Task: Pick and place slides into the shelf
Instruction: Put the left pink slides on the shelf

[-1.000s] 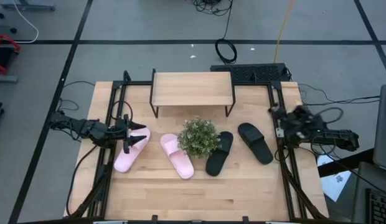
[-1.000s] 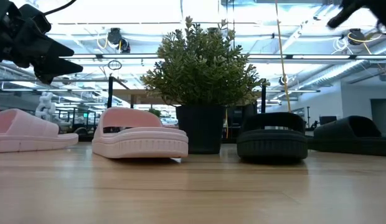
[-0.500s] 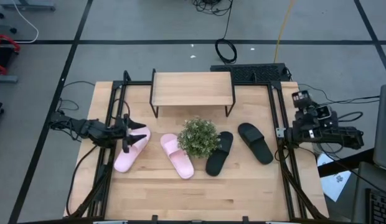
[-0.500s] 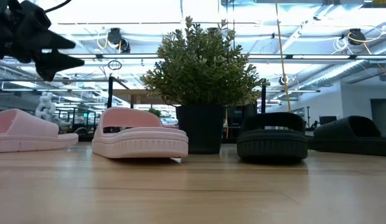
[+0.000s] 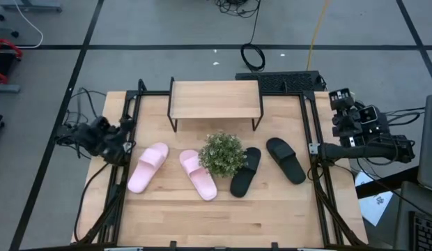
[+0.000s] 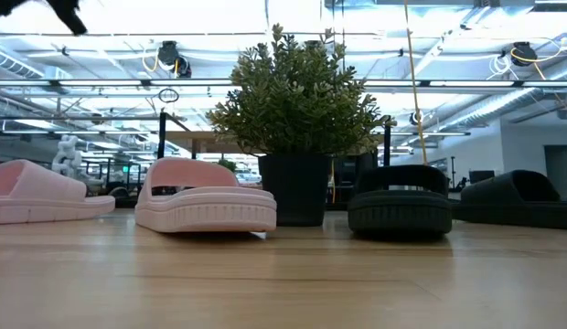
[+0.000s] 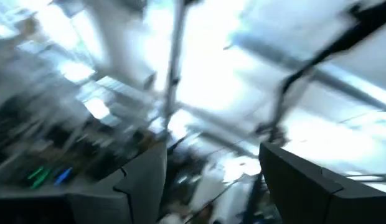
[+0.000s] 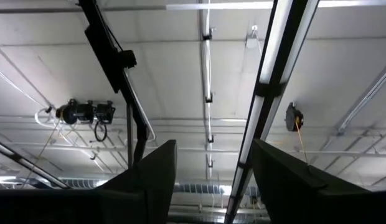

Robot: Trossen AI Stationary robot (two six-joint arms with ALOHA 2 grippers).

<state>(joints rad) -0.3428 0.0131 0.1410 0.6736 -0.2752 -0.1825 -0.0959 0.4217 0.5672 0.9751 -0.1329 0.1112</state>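
Pointing at the ceiling, fingers spread and empty: left gripper (image 7: pixel 205 186) at table's nine o'clock edge, right gripper (image 8: pixel 211 186) at three o'clock. Slides: pink (image 5: pixel 147 167), pink (image 5: pixel 198 174), black (image 5: pixel 245 171), black (image 5: pixel 286 160), centre row. Shelf (image 5: pixel 214 99) at twelve, bare. Risk: plant (image 5: pixel 222 153), touching the inner pair, toppling during a reach.

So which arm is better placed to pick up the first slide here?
Probably the left. Its gripper, open, sits at the table's left edge right beside the outer pink slide. The right gripper, also open, is off the table's right side, farther from the nearest black slide.
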